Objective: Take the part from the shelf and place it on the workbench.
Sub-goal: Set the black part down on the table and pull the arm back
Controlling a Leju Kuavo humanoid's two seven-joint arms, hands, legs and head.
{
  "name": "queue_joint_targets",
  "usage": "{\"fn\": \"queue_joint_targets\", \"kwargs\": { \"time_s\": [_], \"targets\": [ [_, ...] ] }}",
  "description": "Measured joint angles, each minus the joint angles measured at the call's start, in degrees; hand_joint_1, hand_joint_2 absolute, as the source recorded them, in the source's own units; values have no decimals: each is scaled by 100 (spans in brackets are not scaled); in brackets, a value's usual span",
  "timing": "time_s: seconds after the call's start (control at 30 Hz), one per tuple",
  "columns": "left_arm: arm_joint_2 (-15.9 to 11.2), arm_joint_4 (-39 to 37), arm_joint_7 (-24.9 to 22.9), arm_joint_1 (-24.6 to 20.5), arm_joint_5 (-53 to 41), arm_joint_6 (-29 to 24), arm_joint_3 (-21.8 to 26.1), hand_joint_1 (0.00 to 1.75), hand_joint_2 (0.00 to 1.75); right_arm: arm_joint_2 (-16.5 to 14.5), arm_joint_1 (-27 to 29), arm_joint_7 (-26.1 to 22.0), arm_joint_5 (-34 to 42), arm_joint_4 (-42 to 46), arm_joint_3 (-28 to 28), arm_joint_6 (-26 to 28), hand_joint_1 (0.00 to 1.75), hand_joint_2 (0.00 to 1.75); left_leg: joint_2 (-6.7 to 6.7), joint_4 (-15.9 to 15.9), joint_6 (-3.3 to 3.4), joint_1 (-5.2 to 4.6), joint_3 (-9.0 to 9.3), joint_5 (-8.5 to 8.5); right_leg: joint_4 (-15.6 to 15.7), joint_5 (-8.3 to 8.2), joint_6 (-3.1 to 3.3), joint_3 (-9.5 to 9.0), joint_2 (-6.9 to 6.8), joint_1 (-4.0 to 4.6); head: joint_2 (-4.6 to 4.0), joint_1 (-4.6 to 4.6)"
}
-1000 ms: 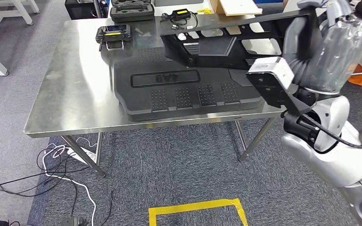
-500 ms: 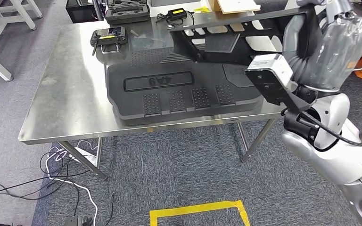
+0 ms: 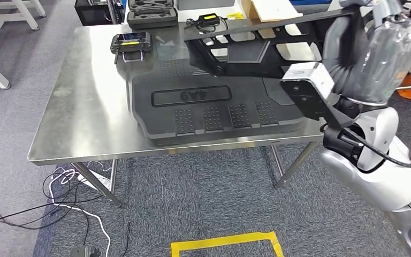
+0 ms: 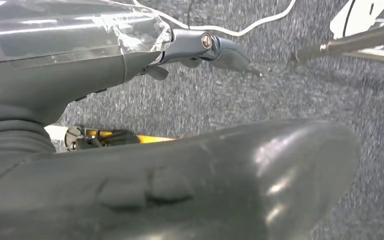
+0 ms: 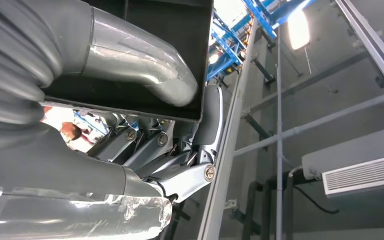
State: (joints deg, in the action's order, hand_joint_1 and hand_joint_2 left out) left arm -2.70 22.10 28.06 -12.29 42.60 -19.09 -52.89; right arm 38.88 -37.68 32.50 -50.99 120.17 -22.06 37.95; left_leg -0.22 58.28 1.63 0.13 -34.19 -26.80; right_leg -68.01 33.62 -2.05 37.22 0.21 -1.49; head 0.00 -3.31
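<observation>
The right hand [image 3: 353, 37] grips the end of a long black frame [image 3: 246, 51], which reaches away from it to its left, held in the air above the steel table [image 3: 85, 96]. A ribbed black mat [image 3: 214, 112] lies under the frame, just below and left of the hand, and looks like the landing spot. The left hand [image 4: 180, 170] hangs over grey carpet [image 4: 300, 100], fingers apparently holding nothing, though I cannot tell how wide.

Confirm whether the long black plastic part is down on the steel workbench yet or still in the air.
Still in the air. The long black plastic part is gripped by the right hand, tilted above the steel workbench, a black mat lying on the surface beneath.
</observation>
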Motion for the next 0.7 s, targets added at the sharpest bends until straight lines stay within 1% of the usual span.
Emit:
{"fn": "queue_joint_targets", "kwargs": {
  "time_s": [0.03,0.07,0.1,0.13,0.17,0.2,0.23,0.27,0.3,0.33,0.4,0.43,0.47,0.5,0.53,0.57,0.6,0.63,0.67,0.7],
  "targets": [
    [1,-1,-1,1,-3,0,1,0,0,0,11,0,-1,0,3,0,175,175,1,4,16,-7,5,-11,-357,125,-9,198,1,2,0,-11],
    [3,-1,-1,3,-5,1,0,0,0,0,26,0,0,0,3,-1,175,175,1,11,27,-14,13,-24,-600,160,-15,349,1,4,0,-20],
    [4,0,-2,4,-7,2,0,0,0,0,38,0,1,0,3,-1,175,175,-2,20,31,-18,23,-41,-649,86,-15,410,0,4,0,-24],
    [5,1,-2,4,-9,3,0,0,0,0,46,0,1,0,3,0,175,175,-6,34,29,-18,37,-62,-483,-91,-10,368,0,4,0,-30],
    [6,1,-2,4,-14,4,0,0,0,0,49,0,1,0,3,2,175,175,-11,54,19,-18,55,-90,-134,-333,3,236,-2,4,0,-38],
    [6,1,-2,3,-21,4,0,0,0,-1,49,0,-1,0,4,4,175,175,-16,75,1,-21,65,-121,221,-502,18,87,-5,8,0,-45],
    [6,1,-4,2,-31,5,0,0,0,0,47,0,-3,0,6,6,175,175,-21,105,-22,-30,65,-151,520,-615,38,-35,-4,18,0,-51],
    [6,0,-8,2,-42,6,0,0,0,1,49,0,-5,0,10,8,175,175,-23,124,-48,-39,61,-169,696,-654,58,-105,-1,31,0,-50],
    [6,-1,-13,3,-51,7,0,0,0,1,52,0,-7,0,15,9,175,175,-24,130,-72,-46,56,-179,738,-622,80,-120,4,45,0,-45],
    [6,0,-17,4,-57,7,0,0,0,2,58,0,-7,0,19,10,175,175,-25,131,-94,-50,59,-183,757,-623,104,-120,10,52,0,-37],
    [5,1,-22,2,-62,8,0,0,0,2,73,0,-5,0,25,10,175,175,-20,149,-151,-52,75,-221,778,-624,148,-142,9,29,0,-17],
    [5,1,-23,-2,-65,9,0,0,0,2,76,0,-5,0,27,10,175,175,-17,222,-184,-49,61,-278,796,-625,171,-161,4,14,0,-4],
    [5,1,-25,-3,-66,10,0,0,0,2,78,0,-7,0,31,10,175,175,-13,414,-218,-38,-16,-390,809,-622,193,-180,-2,4,0,12],
    [6,1,-27,-1,-67,10,0,0,0,2,79,0,-9,0,34,10,175,175,-9,696,-249,-19,-140,-534,815,-616,211,-196,-8,3,0,27],
    [6,1,-28,5,-67,11,0,0,0,2,81,0,-10,0,36,10,175,175,-9,1062,-272,-3,-329,-684,814,-605,228,-204,-11,5,0,39],
    [6,1,-29,13,-65,11,0,0,0,2,88,0,-10,0,38,10,175,175,-8,1415,-293,12,-524,-796,812,-596,239,-212,-13,8,0,46],
    [6,1,-30,22,-62,11,0,0,0,2,99,0,-7,0,38,10,175,175,-8,1612,-306,21,-650,-810,811,-586,242,-223,-12,8,0,48],
    [6,1,-30,29,-59,11,0,0,0,2,110,0,-3,0,38,10,175,175,-8,1642,-313,29,-700,-735,810,-574,243,-236,-9,7,0,51],
    [6,2,-31,32,-56,11,1,0,0,2,119,0,-1,0,38,10,175,175,-8,1416,-311,37,-623,-549,809,-559,235,-257,-5,5,0,53],
    [5,2,-31,32,-54,10,1,0,0,2,124,0,2,0,38,11,175,175,-8,1032,-300,42,-468,-323,808,-538,221,-288,-1,3,0,55]
  ]
}}
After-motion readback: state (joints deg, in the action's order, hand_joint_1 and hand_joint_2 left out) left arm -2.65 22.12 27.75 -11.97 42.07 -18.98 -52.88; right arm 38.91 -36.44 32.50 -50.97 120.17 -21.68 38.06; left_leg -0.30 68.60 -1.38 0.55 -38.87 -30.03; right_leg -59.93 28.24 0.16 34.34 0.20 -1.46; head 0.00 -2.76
